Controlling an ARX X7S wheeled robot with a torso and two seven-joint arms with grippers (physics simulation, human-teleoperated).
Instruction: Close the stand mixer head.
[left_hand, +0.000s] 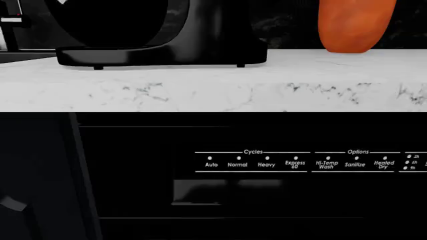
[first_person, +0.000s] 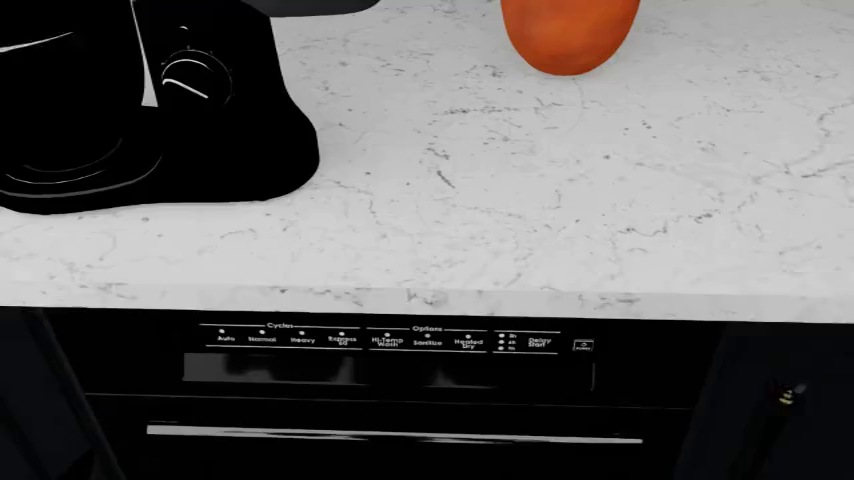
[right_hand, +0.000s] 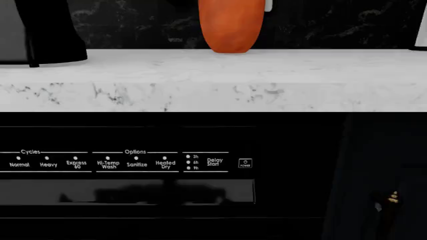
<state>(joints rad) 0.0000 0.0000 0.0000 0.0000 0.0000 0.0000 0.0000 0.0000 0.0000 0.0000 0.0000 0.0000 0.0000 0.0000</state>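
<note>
The glossy black stand mixer (first_person: 147, 110) stands on the white marble counter (first_person: 534, 200) at the far left of the head view, its round dial knob (first_person: 187, 80) facing me. A sliver of matte grey at the top edge, the stand mixer head (first_person: 320, 5), is almost wholly cut off. The left wrist view shows the mixer's base and black bowl (left_hand: 160, 35) from counter height. The right wrist view shows only the mixer's base (right_hand: 50, 35). Neither gripper shows in any view.
An orange plant pot (first_person: 567, 35) stands on the counter right of the mixer; it also shows in the left wrist view (left_hand: 353, 25) and the right wrist view (right_hand: 230, 25). Below the counter's front edge is a black dishwasher with a control panel (first_person: 387, 342) and handle (first_person: 394, 435).
</note>
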